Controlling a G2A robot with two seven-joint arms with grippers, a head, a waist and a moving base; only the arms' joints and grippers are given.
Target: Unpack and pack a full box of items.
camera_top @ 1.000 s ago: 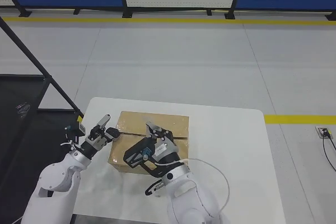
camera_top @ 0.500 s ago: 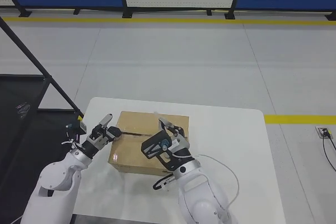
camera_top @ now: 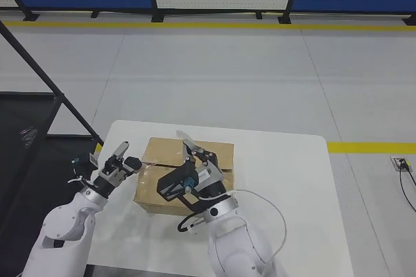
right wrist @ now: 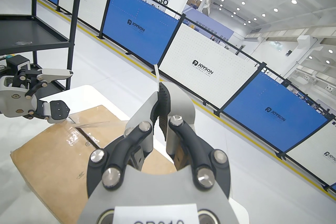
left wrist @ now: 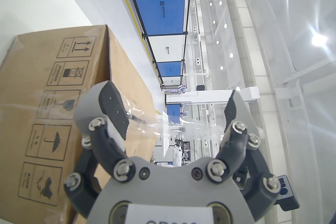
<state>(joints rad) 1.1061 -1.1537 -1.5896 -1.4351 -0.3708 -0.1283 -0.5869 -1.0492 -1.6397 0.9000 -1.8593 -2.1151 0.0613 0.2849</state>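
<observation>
A brown cardboard box lies shut on the white table. My left gripper is open at the box's left top corner. In the left wrist view, clear tape stretches from the box across the gap of the left gripper and clings to both fingers. My right gripper hovers over the middle of the box top, shut on a thin strip of tape that sticks up past the right gripper. Clear tape lifts off the box seam toward the left gripper.
A black metal rack stands off the table's left side, close to the left arm. Bare tabletop lies right of the box. A yellow floor line and blue and white partition panels are beyond the table.
My right gripper swung right, then back left and toward the box's far edge, still shut on the tape strip. The left gripper drew a little to the left, off the box corner.
</observation>
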